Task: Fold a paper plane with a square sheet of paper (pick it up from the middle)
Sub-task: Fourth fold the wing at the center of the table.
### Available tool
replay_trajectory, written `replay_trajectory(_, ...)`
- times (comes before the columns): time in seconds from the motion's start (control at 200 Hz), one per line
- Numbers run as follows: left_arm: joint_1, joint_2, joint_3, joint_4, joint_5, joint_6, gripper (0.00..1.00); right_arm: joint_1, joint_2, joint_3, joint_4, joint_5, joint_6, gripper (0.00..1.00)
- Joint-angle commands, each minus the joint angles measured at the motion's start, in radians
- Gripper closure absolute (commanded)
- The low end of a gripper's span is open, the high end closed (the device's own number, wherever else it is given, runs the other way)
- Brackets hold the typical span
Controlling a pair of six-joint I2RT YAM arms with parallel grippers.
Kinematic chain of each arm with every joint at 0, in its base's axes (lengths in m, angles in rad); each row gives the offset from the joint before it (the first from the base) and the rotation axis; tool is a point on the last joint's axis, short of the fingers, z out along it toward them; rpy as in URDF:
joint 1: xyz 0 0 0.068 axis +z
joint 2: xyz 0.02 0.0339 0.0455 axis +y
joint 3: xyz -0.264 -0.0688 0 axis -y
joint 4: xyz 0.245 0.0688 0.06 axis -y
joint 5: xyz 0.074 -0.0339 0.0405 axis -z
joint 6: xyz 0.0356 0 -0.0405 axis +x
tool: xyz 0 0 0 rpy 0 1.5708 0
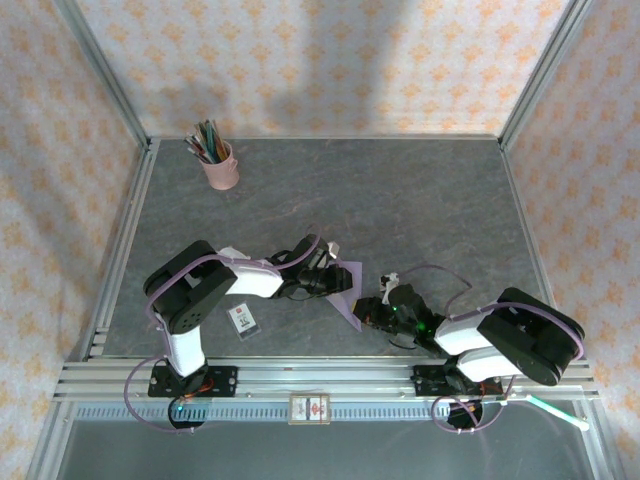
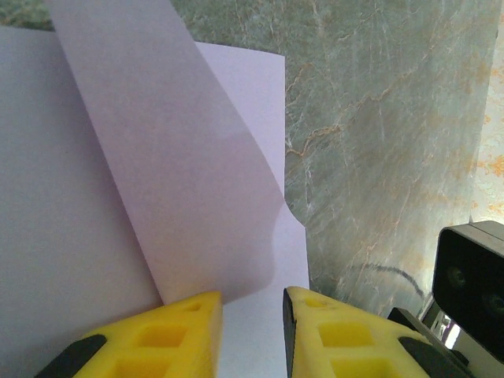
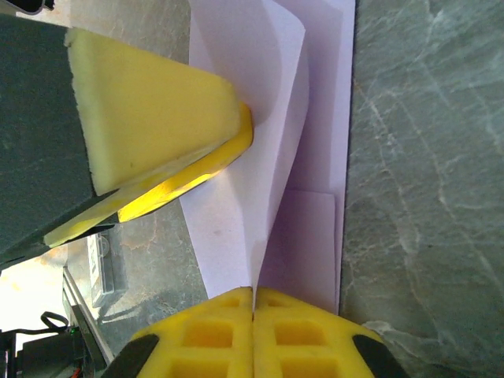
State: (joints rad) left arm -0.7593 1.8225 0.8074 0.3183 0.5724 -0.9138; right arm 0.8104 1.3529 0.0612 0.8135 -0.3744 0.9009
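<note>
Mid-fold: sheet held between both hands, close to the middle of the worktop's [image 1: 400,200] near edge.

Left hand [image 2: 252,296]: on the sheet's left side, fingers slightly parted and clamping nothing; from the right wrist, one finger leans on the raised flap. Sheet of paper [image 1: 348,296]: partly folded, no plane yet, lying between the hands. Its long axis runs from near edge to far edge. From above it narrows toward the near edge, with no clear nose. Right hand [image 3: 253,296]: clenched on the fold at the sheet's near end, so it is the anchor. The next crease likely turns on the left hand pressing the flap across that axis.
</note>
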Motion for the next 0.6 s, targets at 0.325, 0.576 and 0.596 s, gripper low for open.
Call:
replay_trajectory(0.325,-0.005,0.032,0.017,-0.041,-0.034,0.039,0.71,-0.005,-0.071,0.037,-0.208,0.083,-0.053,0.89)
replay_trajectory(0.576,-0.006,0.034,0.013,-0.048,-0.045,0.039,0.71,-0.006,-0.115,0.030,-0.218,0.075,-0.049,0.87)
replay_trajectory(0.596,-0.005,0.034,0.014,-0.050,-0.046,0.040,0.71,-0.006,-0.121,0.030,-0.219,0.075,-0.050,0.87)
